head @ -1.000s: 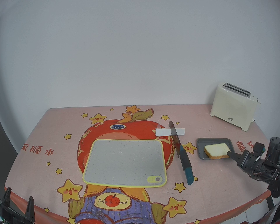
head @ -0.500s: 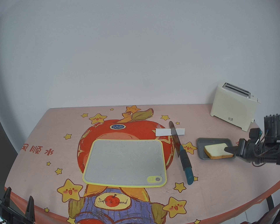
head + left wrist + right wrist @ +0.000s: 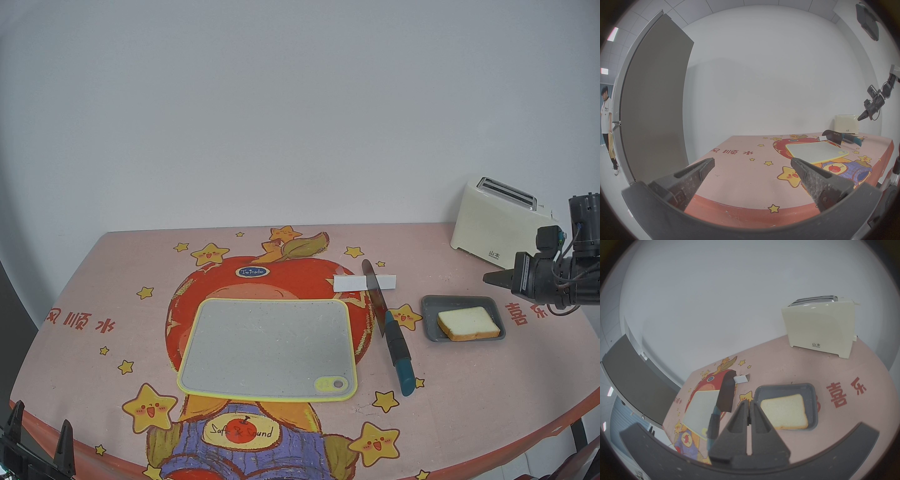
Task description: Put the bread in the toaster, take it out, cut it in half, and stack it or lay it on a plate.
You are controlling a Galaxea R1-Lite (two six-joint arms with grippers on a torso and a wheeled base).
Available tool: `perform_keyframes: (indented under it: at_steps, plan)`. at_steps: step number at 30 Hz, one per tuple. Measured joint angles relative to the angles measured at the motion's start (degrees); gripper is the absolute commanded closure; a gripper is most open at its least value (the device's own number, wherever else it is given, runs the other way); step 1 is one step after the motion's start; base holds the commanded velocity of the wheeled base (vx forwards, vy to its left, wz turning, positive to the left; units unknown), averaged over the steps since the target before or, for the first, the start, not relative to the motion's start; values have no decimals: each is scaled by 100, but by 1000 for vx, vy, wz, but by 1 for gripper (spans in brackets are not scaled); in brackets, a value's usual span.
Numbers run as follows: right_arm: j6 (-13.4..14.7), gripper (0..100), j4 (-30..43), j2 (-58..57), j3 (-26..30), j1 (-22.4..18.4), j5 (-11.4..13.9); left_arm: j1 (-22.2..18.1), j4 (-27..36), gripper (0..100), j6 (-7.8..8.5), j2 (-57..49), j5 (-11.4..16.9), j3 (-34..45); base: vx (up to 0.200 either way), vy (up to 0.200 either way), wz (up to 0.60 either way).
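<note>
At the near left edge of the surface (image 3: 125,281), my left end effector (image 3: 752,161) sat low with its two fingers spread wide apart and nothing between them. Farther in, near the middle, a grey cutting board (image 3: 269,347) with a yellow-green rim lay flat on the apple print. Just to its right lay the knife (image 3: 390,331), teal handle toward me and dark blade pointing away, its far end resting across a white card (image 3: 356,282). Right of the knife, apart from it, stood a dark grey tray (image 3: 431,306) with the bread (image 3: 469,323), one whole slice, lying flat inside. My right end effector (image 3: 490,277) hung raised above the surface, up and to the right of the tray, with its fingers pressed together, empty, and the tip pointing left. At the far right corner the cream toaster (image 3: 500,228) stood upright, slots up.
</note>
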State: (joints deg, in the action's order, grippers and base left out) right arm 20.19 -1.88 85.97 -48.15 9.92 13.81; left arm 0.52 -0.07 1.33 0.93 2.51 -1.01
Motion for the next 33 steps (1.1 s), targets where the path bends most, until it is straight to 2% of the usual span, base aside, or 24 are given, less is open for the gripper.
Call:
perform_keyframes:
  at_steps: [6, 11, 22, 33]
  plan:
    - [-191, 100, 33, 596, -212, -69, -88, 0, 0, 0, 0, 0, 0, 0, 0, 0, 0]
    - [-207, 100, 29, 924, -262, -83, -115, 0, 0, 0, 0, 0, 0, 0, 0, 0, 0]
    - [-276, 100, 27, 1406, -419, -89, -350, 0, 0, 0, 0, 0, 0, 0, 0, 0, 0]
    - [-295, 100, -20, 1696, -455, -105, -374, 0, 0, 0, 0, 0, 2, 0, 0, 0, 0]
